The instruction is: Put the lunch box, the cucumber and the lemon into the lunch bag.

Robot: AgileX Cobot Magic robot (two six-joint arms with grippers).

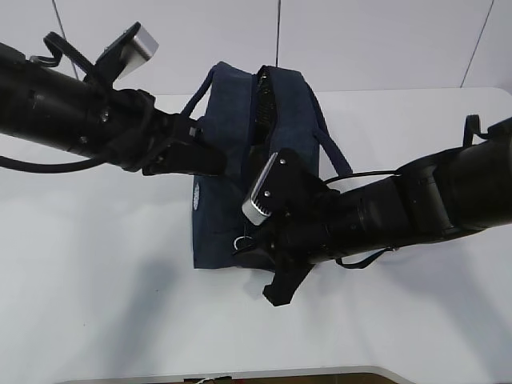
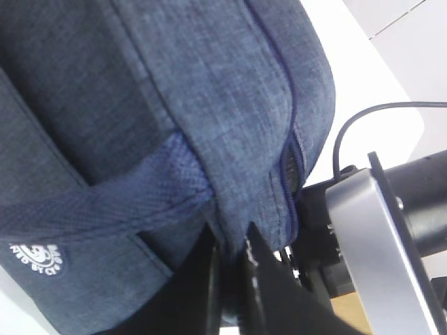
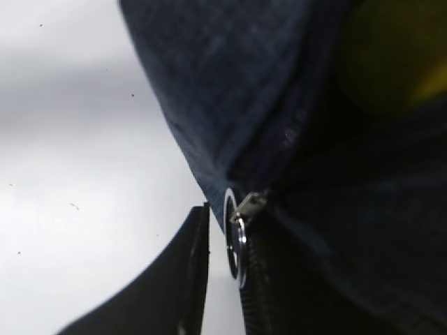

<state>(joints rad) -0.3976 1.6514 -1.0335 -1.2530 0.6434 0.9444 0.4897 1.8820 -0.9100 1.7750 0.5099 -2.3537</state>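
The table (image 1: 96, 304) is lying white and wide under everything. On it the bag (image 1: 232, 120) is standing at the middle, dark navy, with its handles (image 1: 332, 148) drooping down the sides and a slit of its top opening showing dark between the fabric folds.

The left arm (image 1: 64, 108) is reaching in from the left of the exterior view, its gripper (image 1: 214, 164) pressing against the bag's side. In the left wrist view the left gripper (image 2: 230, 279) is pinching a fold of the bag's fabric (image 2: 230, 234) beside the zipper seam (image 2: 290, 150), its two fingers closed tight on the cloth. A white round logo (image 2: 35, 255) is showing low on the bag's side there.

The right arm (image 1: 416, 204) is coming in from the right, with its gripper (image 1: 276, 268) sitting at the bag's near lower corner. In the right wrist view only one dark finger (image 3: 167, 286) is showing, just beside the metal ring pull (image 3: 237, 241) of the zipper; I cannot tell whether this gripper is open or closed.

Inside the bag, at the top right of the right wrist view, a blurred yellow shape, probably the lemon (image 3: 391, 56), is showing. The box and cucumber are not showing in any view.
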